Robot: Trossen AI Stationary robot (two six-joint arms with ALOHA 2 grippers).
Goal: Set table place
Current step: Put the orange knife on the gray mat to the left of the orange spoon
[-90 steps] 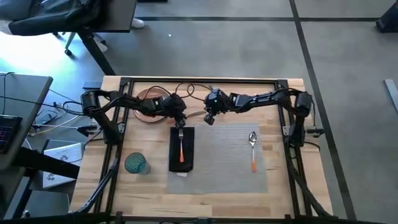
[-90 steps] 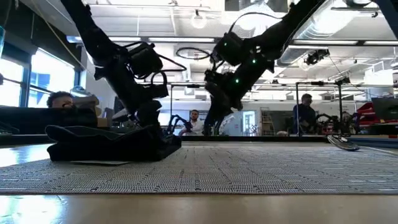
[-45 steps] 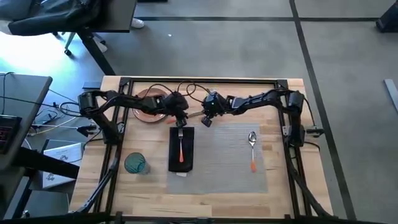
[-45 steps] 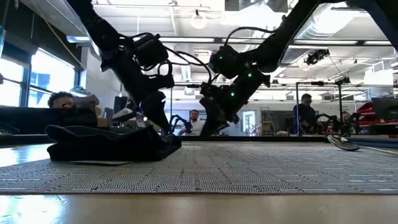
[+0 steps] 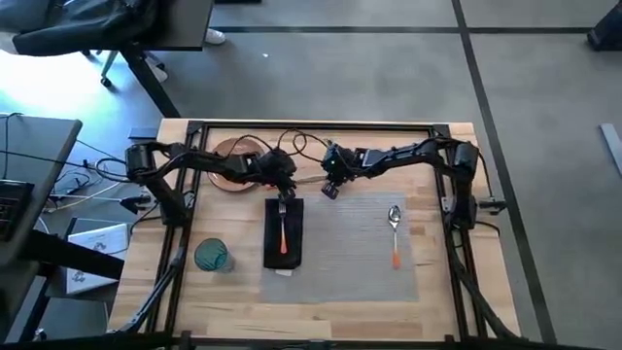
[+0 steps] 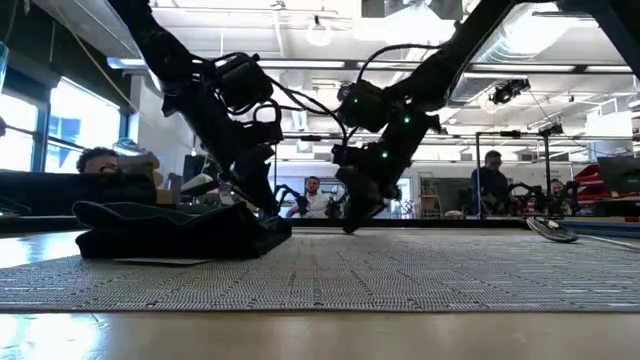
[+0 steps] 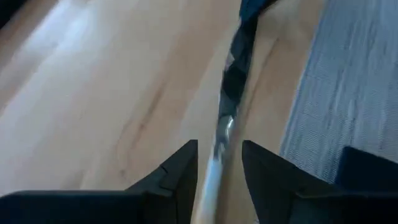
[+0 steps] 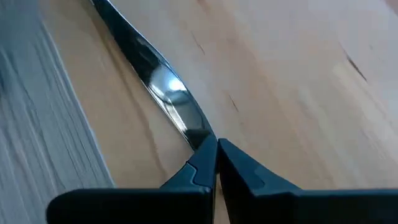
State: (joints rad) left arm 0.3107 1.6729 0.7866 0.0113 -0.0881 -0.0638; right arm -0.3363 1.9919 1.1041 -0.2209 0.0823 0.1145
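High view shows both arms stretched inward from the table's (image 5: 442, 301) two sides, meeting near the far edge of the grey placemat (image 5: 350, 248). The left gripper (image 5: 285, 185) reaches in from the left over the far end of the black napkin (image 5: 284, 233), just past the orange-brown plate (image 5: 229, 161). The right gripper (image 5: 330, 181) reaches in from the right, wrist bent down toward the wood. Between them lies a silver knife (image 8: 158, 81), its long axis running roughly left to right across the table, parallel to the placemat's far edge. Right wrist view shows that gripper's fingers (image 8: 199, 168) pinched together on the end of the shiny blade, which runs away from them over bare wood beside the placemat. Left wrist view shows the left fingers (image 7: 180, 177) parted, straddling the knife (image 7: 224, 134) without visibly closing on it; the blade runs straight out from between them toward the other arm. Low view has both grippers down close to the tabletop behind the placemat. On the napkin lies an orange-handled fork (image 5: 283, 226), long axis front to back, tines toward the far side. An orange-handled spoon (image 5: 395, 233) lies on the placemat's right part, bowl toward the far side. A teal glass (image 5: 212, 256) stands on the wood left of the napkin.
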